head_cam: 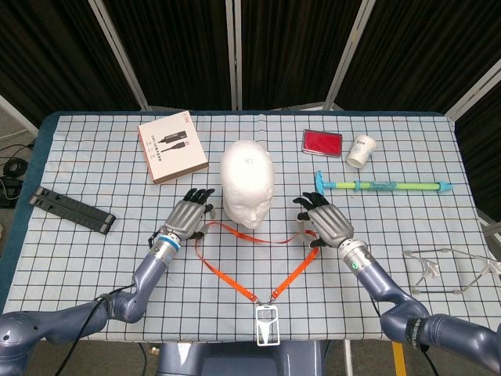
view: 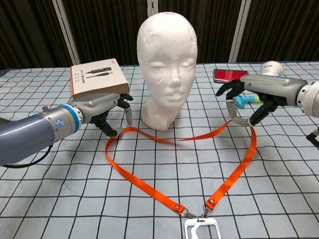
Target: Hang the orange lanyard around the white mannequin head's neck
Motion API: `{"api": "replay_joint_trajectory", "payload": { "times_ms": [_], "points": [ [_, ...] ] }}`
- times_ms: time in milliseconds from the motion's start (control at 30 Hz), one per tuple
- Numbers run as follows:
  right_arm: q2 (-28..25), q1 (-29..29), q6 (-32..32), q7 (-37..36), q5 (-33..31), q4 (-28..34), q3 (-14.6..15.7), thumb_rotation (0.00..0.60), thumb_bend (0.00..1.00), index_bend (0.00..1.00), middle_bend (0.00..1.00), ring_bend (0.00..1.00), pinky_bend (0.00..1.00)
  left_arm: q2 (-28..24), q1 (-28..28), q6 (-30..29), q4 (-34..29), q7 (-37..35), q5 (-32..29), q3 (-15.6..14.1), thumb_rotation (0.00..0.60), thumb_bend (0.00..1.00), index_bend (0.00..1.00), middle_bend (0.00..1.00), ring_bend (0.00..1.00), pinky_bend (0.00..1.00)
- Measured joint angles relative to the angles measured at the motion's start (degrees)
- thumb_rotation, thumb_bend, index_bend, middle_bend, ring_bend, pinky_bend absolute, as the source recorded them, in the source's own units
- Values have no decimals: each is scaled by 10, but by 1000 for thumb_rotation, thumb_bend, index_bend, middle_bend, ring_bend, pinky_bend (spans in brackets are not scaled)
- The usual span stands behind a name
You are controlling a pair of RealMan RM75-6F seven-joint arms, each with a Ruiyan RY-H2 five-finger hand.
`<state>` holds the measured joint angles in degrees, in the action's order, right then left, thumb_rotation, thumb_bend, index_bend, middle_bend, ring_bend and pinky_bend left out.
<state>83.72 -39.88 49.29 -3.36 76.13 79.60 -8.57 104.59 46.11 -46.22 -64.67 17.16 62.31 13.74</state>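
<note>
The white mannequin head [head_cam: 246, 180] [view: 167, 59] stands upright at the table's middle. In front of it the orange lanyard [head_cam: 296, 271] [view: 142, 181] lies in an open loop, with its clear badge holder [head_cam: 266, 323] near the front edge. My right hand [head_cam: 325, 222] [view: 254, 94] is at the loop's right bend. It pinches the strap there between thumb and finger, and that bend is lifted slightly. My left hand [head_cam: 190, 211] [view: 102, 112] is down at the loop's left bend with its fingers apart and holds nothing. Its thumb tip is close to the strap.
A brown box [head_cam: 172, 149] [view: 97, 79] lies behind my left hand. A red case [head_cam: 322, 142], a paper cup [head_cam: 361, 150] and a green-blue toy squirter [head_cam: 383, 186] lie at the back right. A black stand [head_cam: 70, 210] is far left and a wire stand [head_cam: 450, 270] far right.
</note>
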Motion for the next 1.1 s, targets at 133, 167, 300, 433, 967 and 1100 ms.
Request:
{"api": "replay_joint_trajectory", "payload": {
  "times_ms": [133,167,300,433,967,1100],
  "points": [
    [2,-1,1,-7,4,-5,2,600,566,721,143,0,0,6,4,2,7,-4,0,-2,600,480,429,0,0,0],
    [3,-1,1,-9,5,-7,2,600,566,721,143,0,0,8,5,3,9,-5,-1,-2,600,480,432,0,0,0],
    [3,-1,3,-14,8,-9,4,600,566,722,144,0,0,14,8,4,15,-7,-2,-4,600,491,441,0,0,0],
    [2,0,5,-17,11,-10,5,600,566,723,145,0,0,22,10,6,23,-7,-7,-5,600,519,458,0,0,0],
    [-4,2,16,-39,24,-8,8,600,566,730,155,0,0,30,12,-4,26,-3,-16,-5,600,542,666,0,0,0],
    [-11,5,29,-41,37,-1,11,600,566,733,166,0,0,18,3,-26,8,-12,6,-13,600,543,681,0,0,0]
  ]
}}
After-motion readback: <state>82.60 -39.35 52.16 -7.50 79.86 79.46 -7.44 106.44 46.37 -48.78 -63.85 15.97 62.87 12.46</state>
